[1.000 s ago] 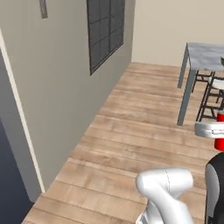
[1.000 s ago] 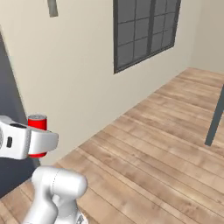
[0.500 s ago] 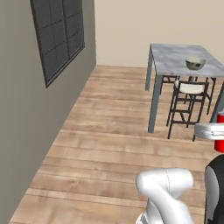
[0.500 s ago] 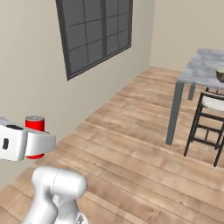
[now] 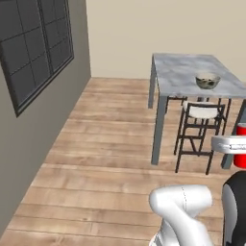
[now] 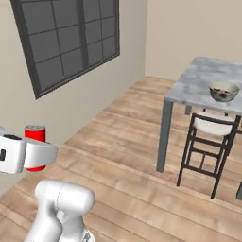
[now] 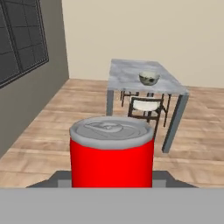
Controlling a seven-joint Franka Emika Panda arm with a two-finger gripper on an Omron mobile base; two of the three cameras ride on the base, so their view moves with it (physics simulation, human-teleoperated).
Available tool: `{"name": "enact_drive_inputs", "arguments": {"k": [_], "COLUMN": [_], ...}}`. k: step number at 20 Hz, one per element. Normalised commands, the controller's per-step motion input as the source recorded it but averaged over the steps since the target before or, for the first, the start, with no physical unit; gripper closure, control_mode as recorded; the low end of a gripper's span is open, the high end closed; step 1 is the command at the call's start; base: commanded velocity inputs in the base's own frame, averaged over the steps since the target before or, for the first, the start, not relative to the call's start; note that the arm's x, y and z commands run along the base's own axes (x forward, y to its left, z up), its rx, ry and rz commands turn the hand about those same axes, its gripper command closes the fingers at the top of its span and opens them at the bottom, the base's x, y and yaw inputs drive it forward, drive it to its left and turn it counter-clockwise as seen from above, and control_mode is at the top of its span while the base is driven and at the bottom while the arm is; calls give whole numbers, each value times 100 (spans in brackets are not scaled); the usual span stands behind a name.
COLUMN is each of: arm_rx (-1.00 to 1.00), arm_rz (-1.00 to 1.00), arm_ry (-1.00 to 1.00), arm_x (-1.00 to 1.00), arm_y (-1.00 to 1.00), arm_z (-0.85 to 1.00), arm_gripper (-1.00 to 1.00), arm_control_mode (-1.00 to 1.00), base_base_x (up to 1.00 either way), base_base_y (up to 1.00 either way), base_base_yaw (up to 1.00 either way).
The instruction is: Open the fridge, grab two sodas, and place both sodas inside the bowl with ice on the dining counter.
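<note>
One can in transit, table now in view

I hold the red can (image 7: 112, 153) clamped upright in the gripper (image 6: 35, 156). Since a second ago the base has turned: wall has given way to the dining counter (image 5: 180, 77), well ahead, carrying the bowl (image 5: 207, 80). Approach comes next.

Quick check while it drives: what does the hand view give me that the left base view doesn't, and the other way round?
Hand view alone: the red can's silver lid and upper front, upright and close to the camera. Left base view alone: the arm's white joint, and just a red sliver of the can beside the gripper at the right edge. Both: the marble dining counter, the bowl on it, a chair, the dark window.
</note>
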Motion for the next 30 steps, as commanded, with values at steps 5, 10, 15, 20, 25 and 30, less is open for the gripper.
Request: {"name": "enact_drive_inputs", "arguments": {"k": [5,10,15,20,25,30], "arm_rx": [0,0,0,0,0,0], "arm_rz": [0,0,0,0,0,0], "arm_ry": [0,0,0,0,0,0], "arm_x": [0,0,0,0,0,0], "arm_y": [0,0,0,0,0,0], "arm_z": [0,0,0,0,0,0], "arm_gripper": [100,100,100,100,100,100], "arm_control_mode": [100,100,100,100,100,100], "base_base_x": [95,96,93,89,86,88], "base_base_y": [-87,-86,-84,-67,-39,-35], "base_base_yaw": [-8,-8,-9,-16,-22,-20]}}
